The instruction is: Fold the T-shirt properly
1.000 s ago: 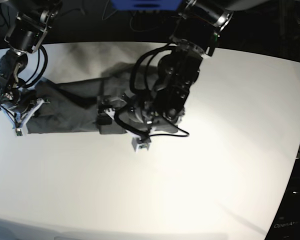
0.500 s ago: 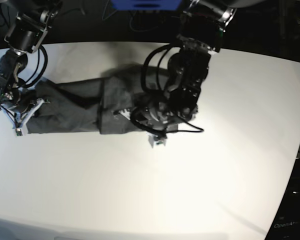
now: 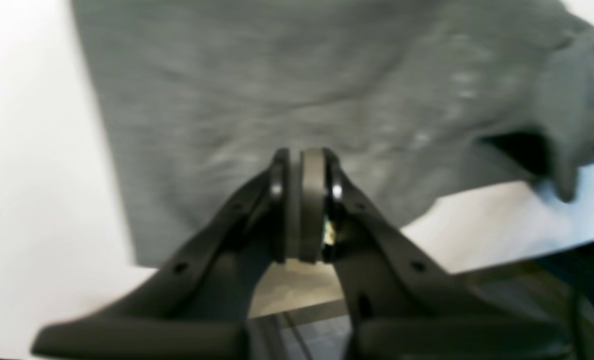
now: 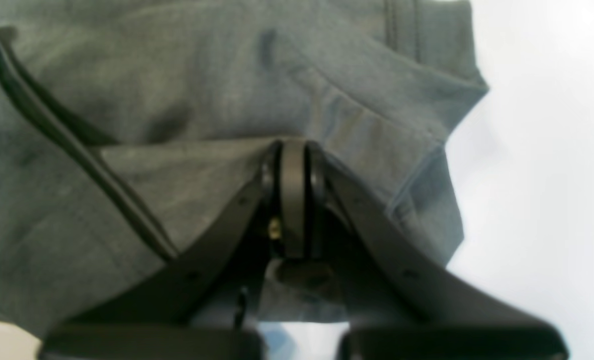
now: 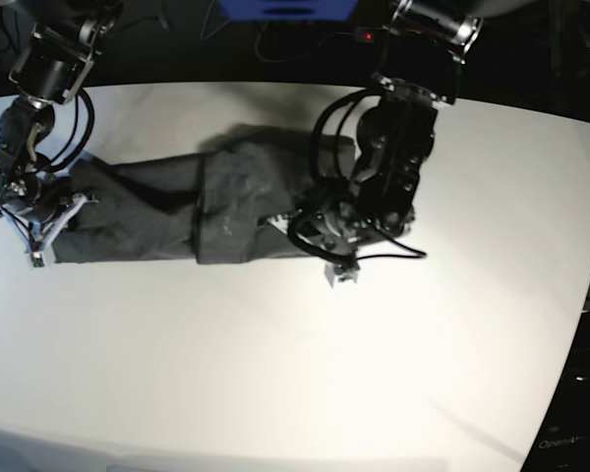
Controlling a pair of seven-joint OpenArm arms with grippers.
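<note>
Both pairs of jaws are pressed together. Nearest, the left gripper (image 5: 339, 272) sits at the near right edge of the T-shirt (image 5: 167, 211); whether it pinches cloth is unclear. Farther left, the right gripper (image 5: 41, 251) rests on the shirt's left end, on the white table (image 5: 305, 374).

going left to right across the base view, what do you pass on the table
right gripper at the shirt's left end → T-shirt stretched across → left gripper at its right end → bare white table
</note>
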